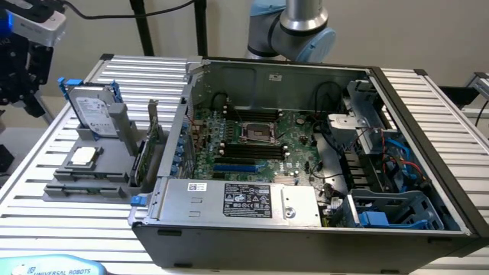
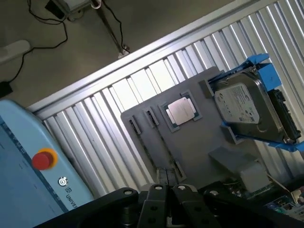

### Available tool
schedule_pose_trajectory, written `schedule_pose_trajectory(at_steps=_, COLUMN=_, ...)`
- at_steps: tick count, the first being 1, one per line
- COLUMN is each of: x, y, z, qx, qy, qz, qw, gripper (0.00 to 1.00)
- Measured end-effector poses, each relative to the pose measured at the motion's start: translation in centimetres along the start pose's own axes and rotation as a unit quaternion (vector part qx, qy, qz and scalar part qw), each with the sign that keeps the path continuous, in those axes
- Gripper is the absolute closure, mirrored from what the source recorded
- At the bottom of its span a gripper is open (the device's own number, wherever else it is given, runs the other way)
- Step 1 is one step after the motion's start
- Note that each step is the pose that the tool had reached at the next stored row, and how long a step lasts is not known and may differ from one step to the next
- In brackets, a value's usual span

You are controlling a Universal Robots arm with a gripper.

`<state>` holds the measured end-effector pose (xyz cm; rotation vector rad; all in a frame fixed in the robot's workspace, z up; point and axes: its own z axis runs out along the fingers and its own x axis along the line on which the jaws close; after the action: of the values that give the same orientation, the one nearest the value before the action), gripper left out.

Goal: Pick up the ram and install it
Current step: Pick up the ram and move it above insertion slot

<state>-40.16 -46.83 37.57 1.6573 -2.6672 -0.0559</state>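
The ram [image 2: 165,143] is a long thin stick standing on edge in a slot of the grey parts holder [image 2: 199,137]. In the exterior view it is a dark strip [image 1: 86,185] at the holder's near end. My gripper [image 2: 167,192] hangs well above the holder, shut, with nothing between its fingers. The exterior view puts it [image 1: 29,97] high at the far left, apart from the holder. The open computer case [image 1: 428,172] lies on its side. Black memory slots [image 1: 252,150] sit on its motherboard below the processor socket [image 1: 256,130].
On the holder also sit a square silver processor [image 2: 181,111], a hard drive in a blue frame [image 2: 247,111] and an upright expansion card [image 1: 151,150]. A blue teach pendant with a red button [image 2: 42,159] lies beside the slatted table. Cables run inside the case at its right.
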Motion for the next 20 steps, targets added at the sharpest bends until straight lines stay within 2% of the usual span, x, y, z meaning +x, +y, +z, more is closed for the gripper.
schedule_pose_trajectory(at_steps=4, x=0.0, y=0.0, z=0.03, qx=-0.0007, qy=0.0012, qz=-0.037, qw=0.9993, gripper=0.89)
schedule_pose_trajectory(at_steps=8, x=0.0, y=0.0, z=0.06, qx=-0.0013, qy=0.0023, qz=-0.072, qw=0.9974, gripper=0.89)
schedule_pose_trajectory(at_steps=12, x=0.0, y=-0.01, z=0.11, qx=-0.0019, qy=0.0033, qz=-0.109, qw=0.994, gripper=0.89)
schedule_pose_trajectory(at_steps=16, x=0.0, y=-0.01, z=0.2, qx=-0.0026, qy=0.0045, qz=-0.144, qw=0.9896, gripper=0.89)
schedule_pose_trajectory(at_steps=20, x=-0.03, y=-0.11, z=0.39, qx=-0.0029, qy=0.005, qz=-0.164, qw=0.9865, gripper=0.89)
